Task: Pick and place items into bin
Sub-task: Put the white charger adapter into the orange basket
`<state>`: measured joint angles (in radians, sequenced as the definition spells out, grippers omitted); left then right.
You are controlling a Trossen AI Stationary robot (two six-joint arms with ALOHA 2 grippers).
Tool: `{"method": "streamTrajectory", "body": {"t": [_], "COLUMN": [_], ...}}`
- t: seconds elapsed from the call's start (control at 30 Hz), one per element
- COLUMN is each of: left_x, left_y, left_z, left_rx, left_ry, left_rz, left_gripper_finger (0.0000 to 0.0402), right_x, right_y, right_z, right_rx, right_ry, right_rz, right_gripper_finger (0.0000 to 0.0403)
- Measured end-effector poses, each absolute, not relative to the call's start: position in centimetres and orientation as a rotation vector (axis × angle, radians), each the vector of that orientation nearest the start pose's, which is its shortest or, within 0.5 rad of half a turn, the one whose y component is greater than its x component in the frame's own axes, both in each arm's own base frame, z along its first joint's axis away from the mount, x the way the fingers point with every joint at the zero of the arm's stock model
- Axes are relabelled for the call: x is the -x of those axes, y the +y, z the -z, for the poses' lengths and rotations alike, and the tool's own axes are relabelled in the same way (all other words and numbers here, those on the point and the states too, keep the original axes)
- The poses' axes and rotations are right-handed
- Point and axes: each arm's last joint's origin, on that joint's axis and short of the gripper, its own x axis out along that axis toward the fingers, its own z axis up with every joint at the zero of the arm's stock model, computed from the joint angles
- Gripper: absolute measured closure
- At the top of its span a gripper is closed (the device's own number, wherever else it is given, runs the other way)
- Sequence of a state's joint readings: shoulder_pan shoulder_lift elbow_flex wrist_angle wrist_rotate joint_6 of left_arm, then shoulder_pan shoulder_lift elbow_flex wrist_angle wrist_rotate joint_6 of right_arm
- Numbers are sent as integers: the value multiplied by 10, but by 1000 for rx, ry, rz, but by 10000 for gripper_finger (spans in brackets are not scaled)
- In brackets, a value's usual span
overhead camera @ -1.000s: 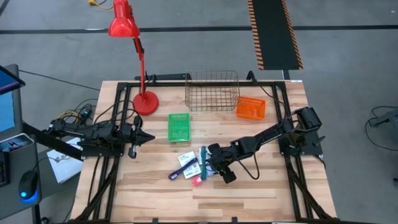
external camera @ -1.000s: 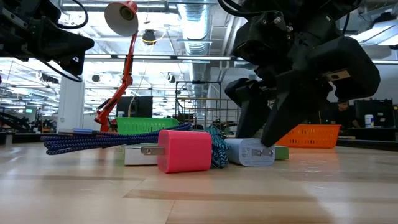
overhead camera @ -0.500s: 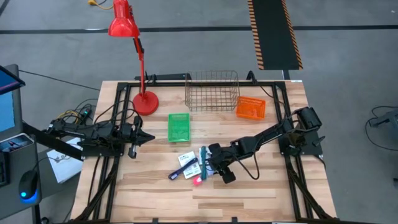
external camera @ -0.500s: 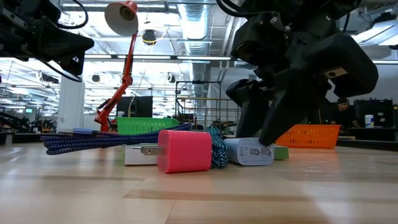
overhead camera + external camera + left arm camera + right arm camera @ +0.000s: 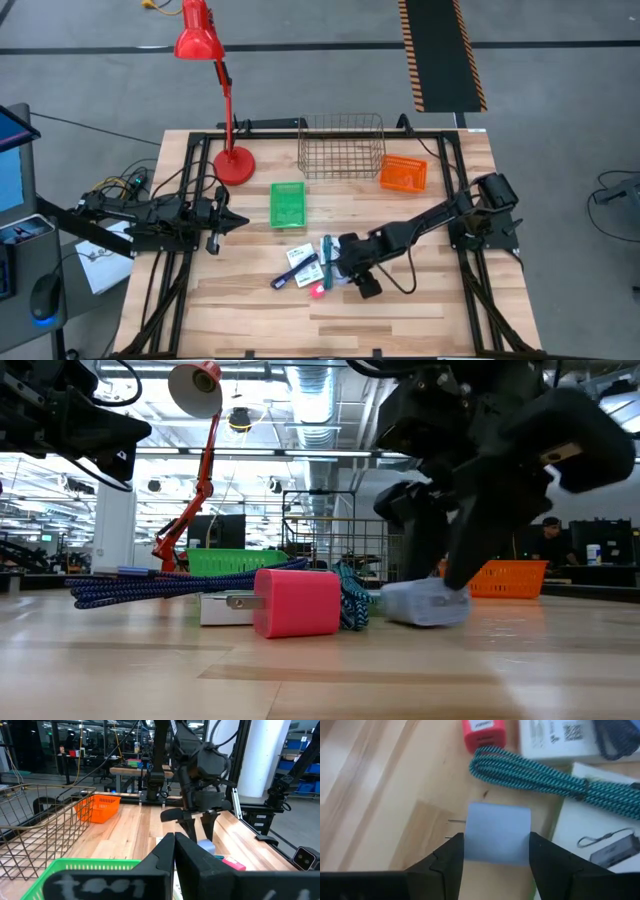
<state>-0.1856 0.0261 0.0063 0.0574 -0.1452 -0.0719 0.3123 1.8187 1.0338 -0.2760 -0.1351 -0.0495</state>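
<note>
A pale blue plug block (image 5: pixel 497 832) sits between the fingers of my right gripper (image 5: pixel 497 854), which is shut on it near the table's middle (image 5: pixel 340 272). Beside it lie a teal braided cable (image 5: pixel 535 777), a pink-red plug block (image 5: pixel 297 602), white printed cards (image 5: pixel 300 258) and a dark blue braided cable (image 5: pixel 150 586), the cables lying partly on the cards. My left gripper (image 5: pixel 235 222) hangs shut and level above the table's left side, holding nothing. My right gripper pinches the pale blue block by two opposite sides (image 5: pixel 470 842) between its two fingers. The fingers (image 5: pixel 460 550) slant down onto it from above and from the table's right. The block (image 5: pixel 425 603) sits tilted; whether it is clear of the wood I cannot tell.
A wire basket (image 5: pixel 341 145) stands at the far edge, with an orange basket (image 5: pixel 403 173) to its right and a green basket (image 5: pixel 288 204) nearer the middle. A red desk lamp (image 5: pixel 232 160) stands at the far left. Bare wood lies along the near edge.
My right gripper has tipped and risen slightly with the pale blue block between its fingers. The block has shifted a little away from the teal cable and now sits tilted. The other items have stayed where they were.
</note>
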Motion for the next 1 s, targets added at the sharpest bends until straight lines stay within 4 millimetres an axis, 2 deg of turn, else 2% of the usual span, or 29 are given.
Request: {"method": "streamTrajectory", "body": {"t": [0.23,0.4,0.7,1.0], "left_x": [-98,-98,-98,-98], "left_y": [-14,-14,-14,-14], "left_z": [-169,-169,-169,-169], "left_rx": [78,78,78,78], "left_ry": [-36,-35,-36,-36], "left_rz": [42,42,42,42], "left_gripper_finger": [402,401,402,401], "right_x": [-334,-334,-333,-330], "right_y": [120,119,104,89], "right_z": [-164,-174,-189,-193], "right_rx": [159,171,196,221], "right_ry": [1106,1177,1310,1398], "right_rz": [-447,-443,-356,-275], "right_gripper_finger": [224,224,224,224]}}
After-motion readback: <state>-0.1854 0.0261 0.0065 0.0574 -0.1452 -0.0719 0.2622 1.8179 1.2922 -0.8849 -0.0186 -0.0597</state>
